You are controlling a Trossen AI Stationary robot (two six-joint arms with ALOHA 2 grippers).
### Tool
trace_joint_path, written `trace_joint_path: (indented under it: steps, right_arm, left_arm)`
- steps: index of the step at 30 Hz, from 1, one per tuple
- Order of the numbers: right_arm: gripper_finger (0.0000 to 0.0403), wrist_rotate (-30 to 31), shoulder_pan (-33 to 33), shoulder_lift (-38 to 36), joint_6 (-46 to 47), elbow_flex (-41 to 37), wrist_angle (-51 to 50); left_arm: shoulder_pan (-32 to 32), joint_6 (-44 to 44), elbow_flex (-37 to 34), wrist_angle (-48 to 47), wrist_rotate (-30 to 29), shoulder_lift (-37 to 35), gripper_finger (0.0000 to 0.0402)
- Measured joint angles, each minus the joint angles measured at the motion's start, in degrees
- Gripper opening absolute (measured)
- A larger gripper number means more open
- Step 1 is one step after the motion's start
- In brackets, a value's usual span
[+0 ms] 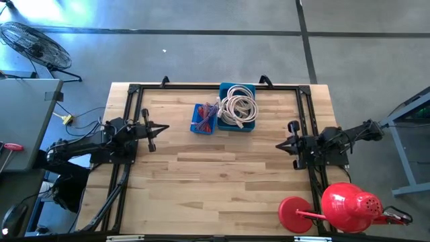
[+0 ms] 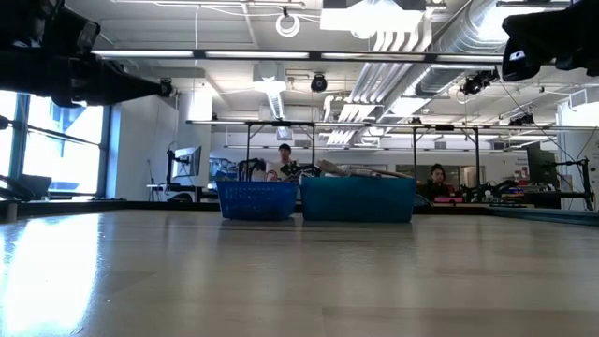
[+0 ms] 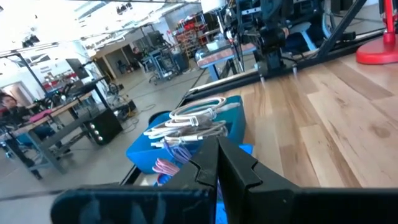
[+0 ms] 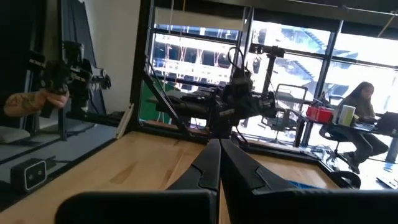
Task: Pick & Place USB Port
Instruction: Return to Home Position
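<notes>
Left end effector (image 1: 159,128): fingers pressed together and holding nothing, held above the left side of the counter (image 1: 222,181), tips pointing toward the middle
Right end effector (image 1: 281,145): fingers closed and empty too, above the right side, tips facing the left arm
Gap between arms: bare wood, both well apart from the bins
Small blue bin (image 1: 195,128): at the far middle of the counter, holding a tangle of pink and purple cables (image 1: 207,115)
Larger blue bin (image 1: 235,88): touching the small bin on its right, against the far edge, filled with coiled white cables (image 1: 238,107)
Red desk lamp (image 1: 349,205): near right corner, its head just beside its red round base (image 1: 295,214)
Fan (image 1: 33,44): on the floor beyond the far left corner
Room: a person (image 4: 362,115) sits at a desk past the counter in the right wrist view
</notes>
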Motion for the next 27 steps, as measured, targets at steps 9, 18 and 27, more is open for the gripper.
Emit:
trace_joint_path:
  steps: [9,18,27]
  right_arm:
    - [0.0,0.0,0.0,0.0,1.1,-2.1,1.2]
    - [0.0,0.0,0.0,0.0,1.4,-2.1,0.4]
    - [0.0,0.7,0.0,0.0,1.2,-2.1,-1.3]
  left_arm:
    - [0.0,-0.1,0.0,-0.8,0.2,0.0,0.0]
    - [0.0,-0.3,0.1,-3.0,0.0,0.0,0.0]
    - [0.0,-0.4,0.3,-4.8,1.3,0.0,0.0]
